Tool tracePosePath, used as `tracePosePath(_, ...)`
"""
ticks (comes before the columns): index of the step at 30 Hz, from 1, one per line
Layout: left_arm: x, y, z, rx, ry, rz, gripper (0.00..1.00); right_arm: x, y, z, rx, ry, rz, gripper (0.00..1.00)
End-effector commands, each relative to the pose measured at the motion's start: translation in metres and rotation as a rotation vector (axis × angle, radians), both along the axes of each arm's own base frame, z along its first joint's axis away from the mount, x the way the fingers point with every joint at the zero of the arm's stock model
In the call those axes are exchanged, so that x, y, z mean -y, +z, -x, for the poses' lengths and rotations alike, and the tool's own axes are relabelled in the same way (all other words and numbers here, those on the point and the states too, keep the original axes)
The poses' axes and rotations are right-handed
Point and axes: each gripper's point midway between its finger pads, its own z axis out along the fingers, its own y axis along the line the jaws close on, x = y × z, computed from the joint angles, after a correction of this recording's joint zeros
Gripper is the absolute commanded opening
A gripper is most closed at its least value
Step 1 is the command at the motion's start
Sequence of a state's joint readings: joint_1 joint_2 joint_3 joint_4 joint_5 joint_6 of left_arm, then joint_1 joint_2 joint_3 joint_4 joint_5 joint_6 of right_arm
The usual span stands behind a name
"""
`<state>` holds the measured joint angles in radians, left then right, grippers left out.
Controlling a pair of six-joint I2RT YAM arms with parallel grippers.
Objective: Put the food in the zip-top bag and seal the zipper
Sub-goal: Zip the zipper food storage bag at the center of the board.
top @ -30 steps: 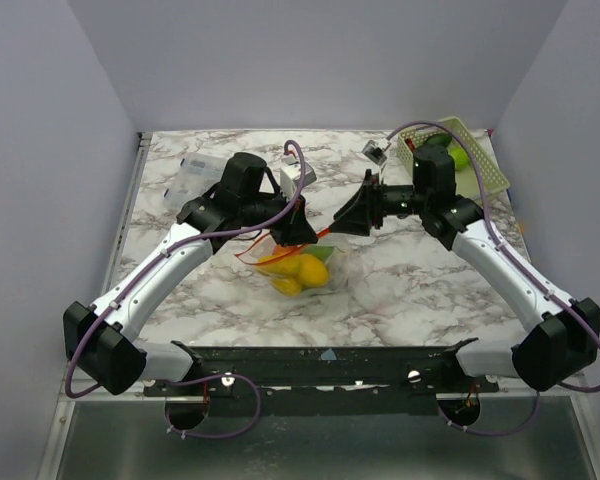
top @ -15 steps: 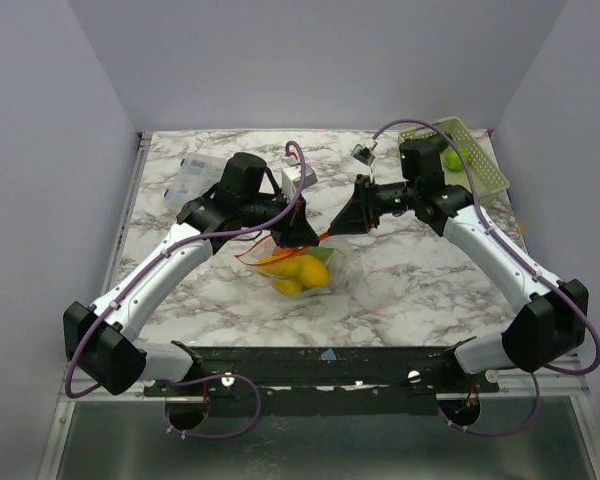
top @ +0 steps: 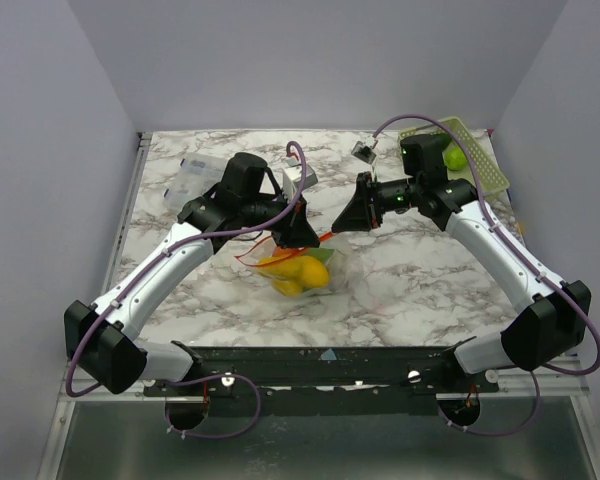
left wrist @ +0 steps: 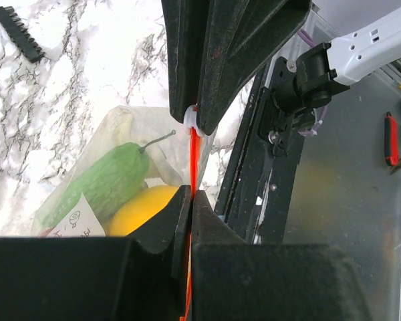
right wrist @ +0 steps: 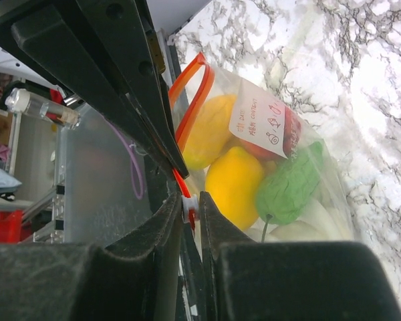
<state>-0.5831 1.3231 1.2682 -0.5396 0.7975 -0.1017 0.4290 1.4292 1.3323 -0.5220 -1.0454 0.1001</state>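
Note:
The clear zip-top bag [top: 305, 280] lies mid-table with yellow, orange and green toy food [top: 302, 271] inside. In the right wrist view a yellow lemon [right wrist: 237, 184] and a green pepper [right wrist: 291, 184] show through the bag. My left gripper [top: 302, 234] is shut on the orange-red zipper strip [left wrist: 194, 150], pinching it edge-on. My right gripper [top: 342, 222] is shut on the small white slider [right wrist: 190, 206] of the zipper [right wrist: 187, 100], close to the left gripper's fingers. The two grippers face each other above the bag's mouth.
A pale green slatted basket [top: 477, 152] with a green fruit [top: 455, 158] stands at the back right. A clear plastic item [top: 192, 176] lies at the back left. A black comb-like strip [left wrist: 17, 32] lies on the marble. The dark front rail [top: 330, 365] runs along the near edge.
My right arm has shifted only slightly, its gripper staying almost in place. The left arm and bag have barely moved.

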Motion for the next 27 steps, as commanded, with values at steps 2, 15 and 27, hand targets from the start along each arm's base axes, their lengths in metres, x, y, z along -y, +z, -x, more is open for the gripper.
tracePosePath(2, 0.005, 0.011, 0.004, 0.022, -0.044, 0.04, 0.0, -0.002, -0.003, 0.004, -0.014, 0.038, -0.009, 0.11)
tracePosePath(15, 0.01, 0.019, 0.007, 0.008, -0.079, 0.071, 0.0, -0.012, -0.006, 0.017, -0.009, 0.108, -0.007, 0.07)
tracePosePath(27, 0.01, 0.022, 0.005, 0.007, -0.069, 0.073, 0.0, -0.03, -0.004, 0.03, -0.022, 0.209, -0.026, 0.11)
